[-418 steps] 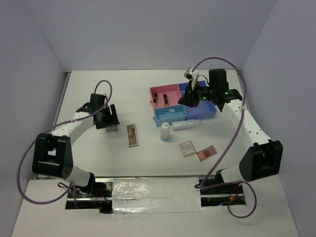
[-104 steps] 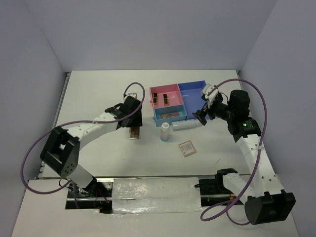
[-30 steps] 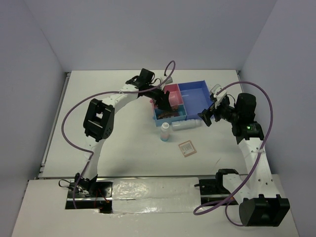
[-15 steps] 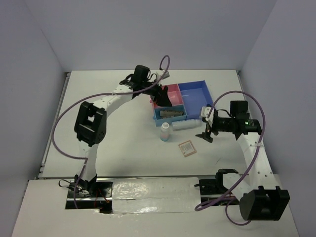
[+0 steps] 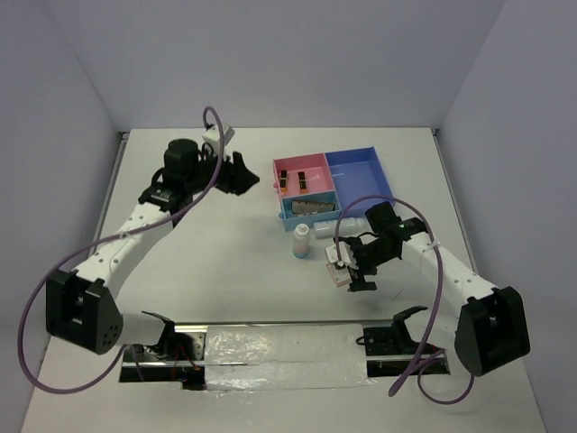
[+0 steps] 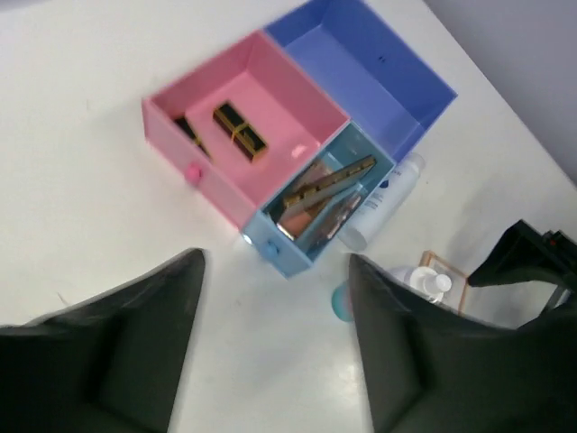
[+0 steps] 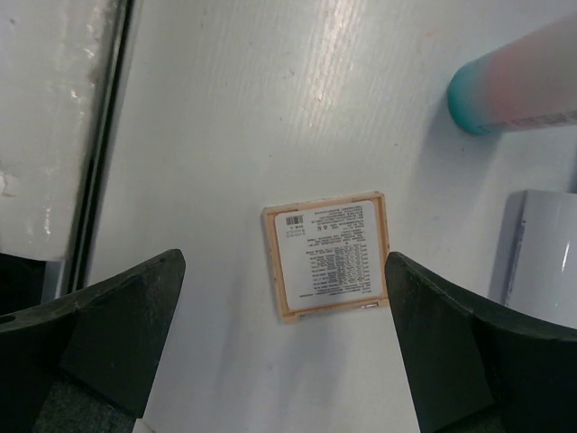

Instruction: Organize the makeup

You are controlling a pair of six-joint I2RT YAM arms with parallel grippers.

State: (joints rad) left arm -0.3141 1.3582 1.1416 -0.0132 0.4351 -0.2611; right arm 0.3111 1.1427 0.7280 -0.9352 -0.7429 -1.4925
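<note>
From above, my left pincer (image 5: 248,174) hangs over bare tabletop (image 5: 198,262) in the upper left, well apart from the pink-and-blue tray (image 5: 361,155). My right pincer (image 5: 353,271) sits low at centre right, straddling the square compact (image 5: 336,273), with the upright bottle (image 5: 302,240) just to its left.

In the left wrist view, my left pincer (image 6: 275,271) stands partly open with nothing in it. Beyond it, two black-gold pieces (image 6: 239,126) lie in the pink compartment. The long brown palette (image 6: 329,179) leans tilted in the light-blue one. A lying bottle (image 6: 389,191) rests against the tray's side.

In the right wrist view, my right pincer (image 7: 284,266) is spread wide. The compact (image 7: 329,254) lies flat between the fingers (image 7: 108,334), label and barcode up, touched by neither. A teal-ended bottle (image 7: 518,86) shows at the upper right.
</note>
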